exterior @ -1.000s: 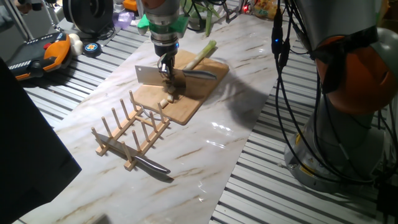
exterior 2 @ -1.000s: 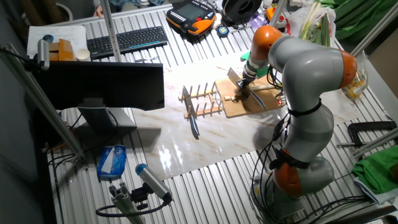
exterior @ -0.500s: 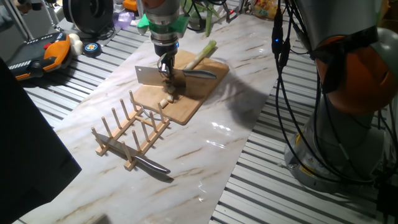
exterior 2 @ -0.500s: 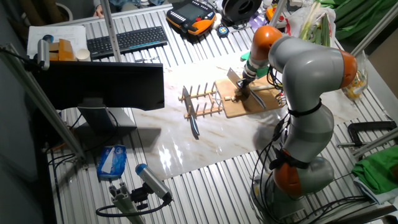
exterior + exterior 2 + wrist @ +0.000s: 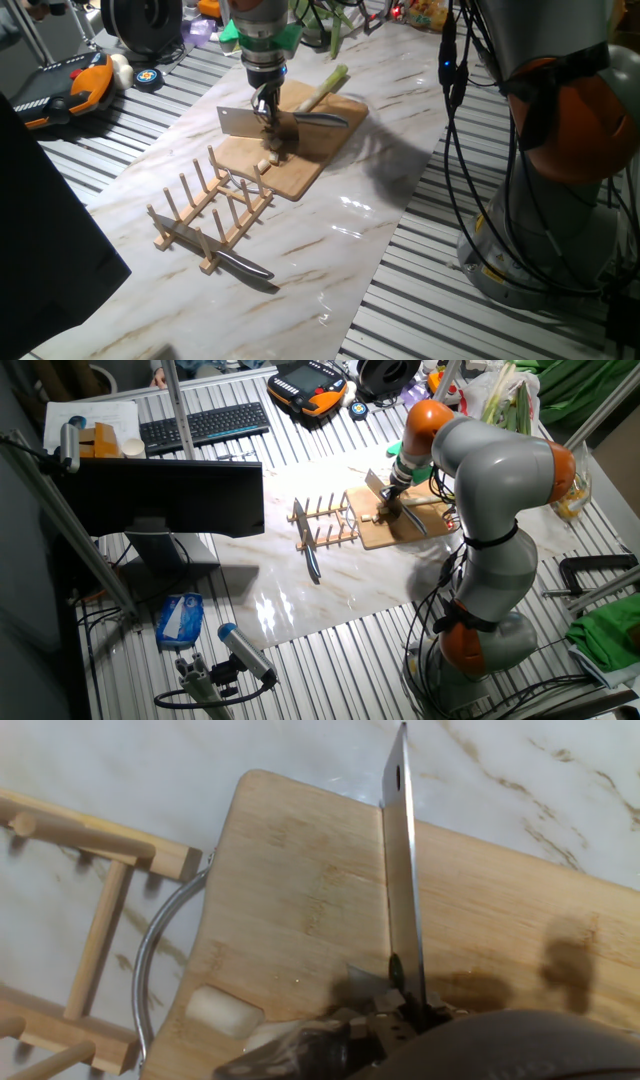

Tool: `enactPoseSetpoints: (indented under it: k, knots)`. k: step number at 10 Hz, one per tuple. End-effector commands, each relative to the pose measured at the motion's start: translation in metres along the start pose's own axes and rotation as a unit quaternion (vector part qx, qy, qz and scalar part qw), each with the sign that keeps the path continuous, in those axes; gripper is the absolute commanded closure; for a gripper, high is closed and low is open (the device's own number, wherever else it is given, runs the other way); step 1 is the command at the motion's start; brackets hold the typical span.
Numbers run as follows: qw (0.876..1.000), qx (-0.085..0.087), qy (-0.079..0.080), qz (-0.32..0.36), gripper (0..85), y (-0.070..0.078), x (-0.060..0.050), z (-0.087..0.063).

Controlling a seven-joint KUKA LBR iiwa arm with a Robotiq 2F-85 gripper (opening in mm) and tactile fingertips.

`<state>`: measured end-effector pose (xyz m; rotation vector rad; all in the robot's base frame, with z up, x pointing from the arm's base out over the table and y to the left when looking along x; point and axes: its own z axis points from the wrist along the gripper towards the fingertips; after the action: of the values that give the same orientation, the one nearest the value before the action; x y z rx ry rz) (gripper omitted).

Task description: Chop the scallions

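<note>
My gripper is shut on the top of the blade of a cleaver and holds it blade down over the wooden cutting board. The scallion stalk lies across the board's far corner, white end towards the gripper, partly hidden behind it. Small whitish cut chunks lie on the board near its front edge. In the hand view the cleaver shows edge-on above the board, with one chunk at lower left; the gripper is at the bottom. The other fixed view shows the gripper over the board.
A wooden peg rack stands in front of the board, with a knife lying across its near end. A teach pendant and a keyboard lie beyond the marble slab.
</note>
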<state>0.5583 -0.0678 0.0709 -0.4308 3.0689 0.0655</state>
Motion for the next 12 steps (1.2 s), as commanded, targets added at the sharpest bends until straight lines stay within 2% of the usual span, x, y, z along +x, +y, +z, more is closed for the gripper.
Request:
enactPoseSetpoints:
  k: [1,3,7,12]
  knots:
    - [1.000,0.000,0.000,0.000,68.0,0.000,0.000,0.000]
    - [1.000,0.000,-0.001,0.001,67.3,0.000,-0.001,-0.001]
    - [1.000,-0.001,0.009,0.001,68.7,-0.002,-0.007,-0.014]
    - [1.000,-0.001,0.009,0.002,69.3,0.001,-0.009,-0.018]
